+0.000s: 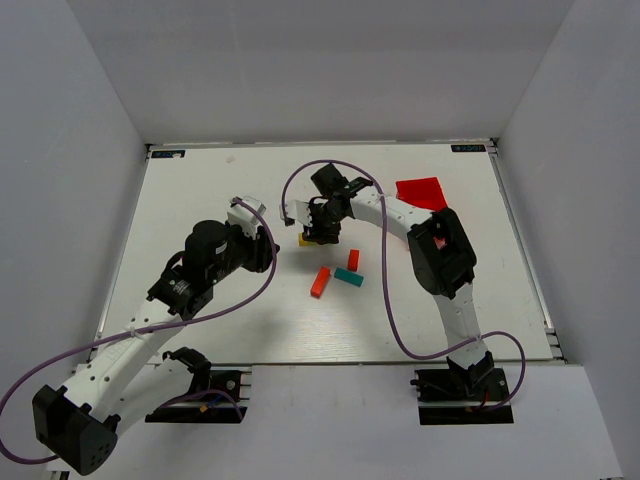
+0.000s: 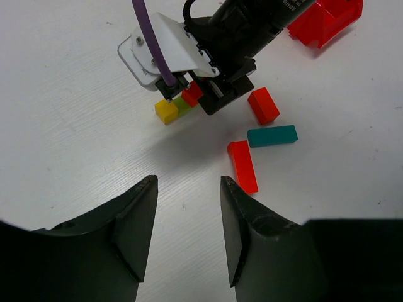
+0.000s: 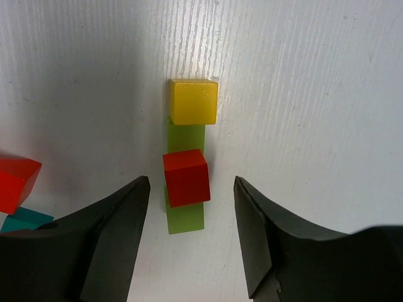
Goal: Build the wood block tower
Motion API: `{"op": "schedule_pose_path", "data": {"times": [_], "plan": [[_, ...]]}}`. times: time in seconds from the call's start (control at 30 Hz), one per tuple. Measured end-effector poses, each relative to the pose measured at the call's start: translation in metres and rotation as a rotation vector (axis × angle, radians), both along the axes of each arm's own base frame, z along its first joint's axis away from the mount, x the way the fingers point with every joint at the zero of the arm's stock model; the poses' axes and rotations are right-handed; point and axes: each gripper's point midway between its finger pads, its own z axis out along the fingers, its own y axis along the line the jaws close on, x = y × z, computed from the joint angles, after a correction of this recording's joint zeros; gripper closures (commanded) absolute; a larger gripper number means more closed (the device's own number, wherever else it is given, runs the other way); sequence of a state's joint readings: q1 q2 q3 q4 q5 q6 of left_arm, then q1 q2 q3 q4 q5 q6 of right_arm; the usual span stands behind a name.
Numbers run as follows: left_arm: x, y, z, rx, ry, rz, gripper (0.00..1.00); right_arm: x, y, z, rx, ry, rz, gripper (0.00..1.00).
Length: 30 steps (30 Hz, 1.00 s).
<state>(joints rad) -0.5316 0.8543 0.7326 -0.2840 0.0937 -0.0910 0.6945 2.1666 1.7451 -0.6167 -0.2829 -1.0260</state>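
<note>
Between the wide-spread jaws of the right pincer (image 3: 191, 184) stands the tower (image 3: 186, 135): red cube (image 3: 186, 177) on green block (image 3: 186, 220), touching neither finger. Placing looks finished; next, lift straight clear, then fetch the teal bar (image 2: 271, 135) nearby. Meanwhile the left pincer (image 2: 188, 181) hangs half open, empty.
</note>
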Motion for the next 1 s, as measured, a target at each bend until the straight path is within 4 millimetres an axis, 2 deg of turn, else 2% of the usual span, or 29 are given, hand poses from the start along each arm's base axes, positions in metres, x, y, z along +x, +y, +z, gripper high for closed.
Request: {"op": "schedule_pose_path", "data": {"times": [1.0], "plan": [[0.0,0.0,0.0,0.0,0.0,0.0,0.45,0.0085,0.0044,0.0036,0.02,-0.028,-0.029,0.38]]}}
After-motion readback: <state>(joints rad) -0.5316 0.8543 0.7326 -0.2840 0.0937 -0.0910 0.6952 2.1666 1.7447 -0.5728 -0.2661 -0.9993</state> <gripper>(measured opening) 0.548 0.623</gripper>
